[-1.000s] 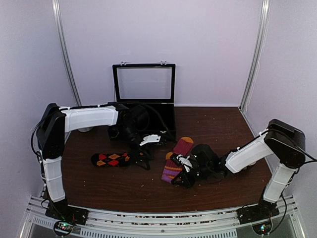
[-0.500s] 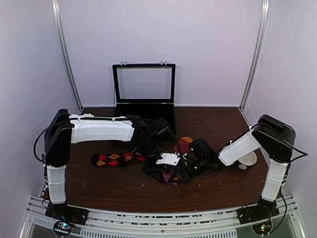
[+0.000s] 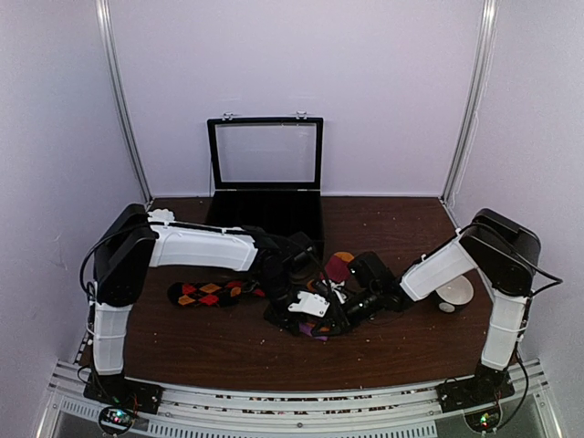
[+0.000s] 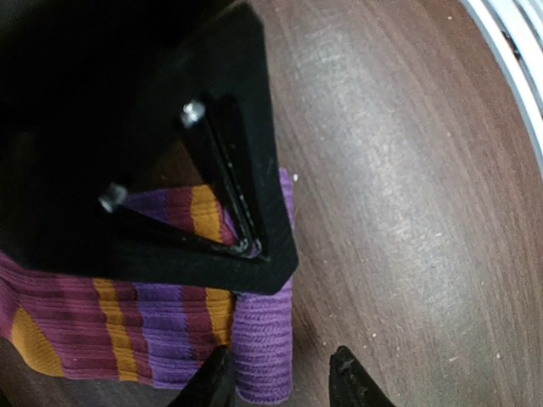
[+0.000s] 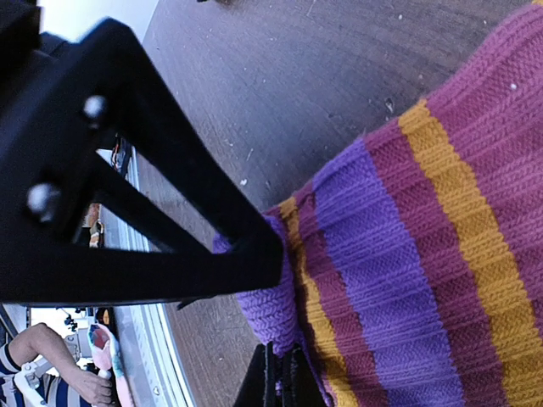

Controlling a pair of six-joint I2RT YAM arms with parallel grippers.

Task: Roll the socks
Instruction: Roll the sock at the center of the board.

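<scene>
The pink striped sock (image 5: 424, 237) lies at mid-table, mostly hidden under both grippers in the top view, with its toe end (image 3: 338, 265) showing. Its purple cuff (image 4: 264, 331) is folded into a small roll. My right gripper (image 5: 280, 381) is shut on that purple cuff; in the top view it (image 3: 339, 308) sits low on the sock. My left gripper (image 4: 280, 386) is open, with its fingertips (image 4: 214, 380) on either side of the cuff roll, and it (image 3: 299, 310) meets the right gripper. The black argyle sock (image 3: 210, 292) lies flat to the left, untouched.
A black case (image 3: 265, 187) with its lid up stands at the back centre. A white round object (image 3: 453, 294) sits by the right arm. The table's metal front rail (image 4: 509, 51) is close to the sock.
My left arm has swung right from the argyle sock onto the striped sock. My right gripper has hardly moved the striped sock's cuff, so the sock still lies at about full length.
</scene>
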